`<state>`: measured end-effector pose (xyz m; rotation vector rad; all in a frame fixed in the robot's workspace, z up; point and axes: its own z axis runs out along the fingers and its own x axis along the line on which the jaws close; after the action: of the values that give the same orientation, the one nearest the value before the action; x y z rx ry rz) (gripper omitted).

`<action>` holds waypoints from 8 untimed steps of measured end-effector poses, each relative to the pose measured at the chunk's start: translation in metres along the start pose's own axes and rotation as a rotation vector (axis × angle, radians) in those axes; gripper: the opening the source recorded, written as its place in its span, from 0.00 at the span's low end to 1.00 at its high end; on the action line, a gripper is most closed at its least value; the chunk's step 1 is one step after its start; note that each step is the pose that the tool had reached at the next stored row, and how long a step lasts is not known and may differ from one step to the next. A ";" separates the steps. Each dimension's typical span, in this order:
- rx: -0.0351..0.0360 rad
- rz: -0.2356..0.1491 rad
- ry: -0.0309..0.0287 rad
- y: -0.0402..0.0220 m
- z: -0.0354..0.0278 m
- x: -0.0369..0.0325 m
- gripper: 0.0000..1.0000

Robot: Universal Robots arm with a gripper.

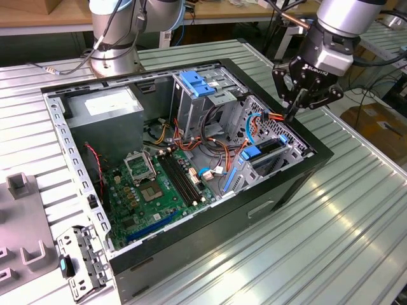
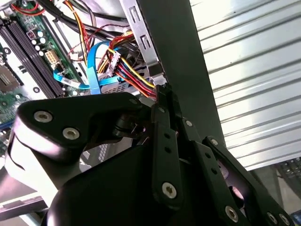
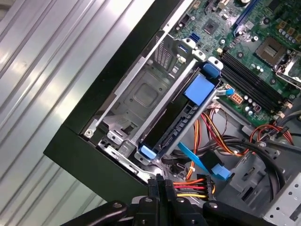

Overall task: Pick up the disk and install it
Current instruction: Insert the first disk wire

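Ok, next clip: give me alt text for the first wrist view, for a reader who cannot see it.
The gripper, fingers together, hangs over a corner of an open computer case, close to a bundle of coloured power wires. Just beyond, the disk, dark with blue carrier rails, sits in a metal drive bay, with the green motherboard further on.

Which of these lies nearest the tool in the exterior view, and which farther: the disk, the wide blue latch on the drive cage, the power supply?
From the tool, at the case's edge on the exterior view's right:
1. The disk, just below it in its bay.
2. The wide blue latch, atop the drive cage mid-case.
3. The power supply, at the far corner on the exterior view's left.
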<state>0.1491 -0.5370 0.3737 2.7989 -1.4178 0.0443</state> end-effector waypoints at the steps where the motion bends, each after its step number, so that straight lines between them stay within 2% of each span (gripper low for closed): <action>1: -0.0003 0.013 0.0001 0.0000 0.0001 0.0000 0.16; 8: -0.0028 0.106 0.0010 0.0000 0.0006 0.0000 0.16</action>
<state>0.1491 -0.5370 0.3731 2.7186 -1.5634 0.0439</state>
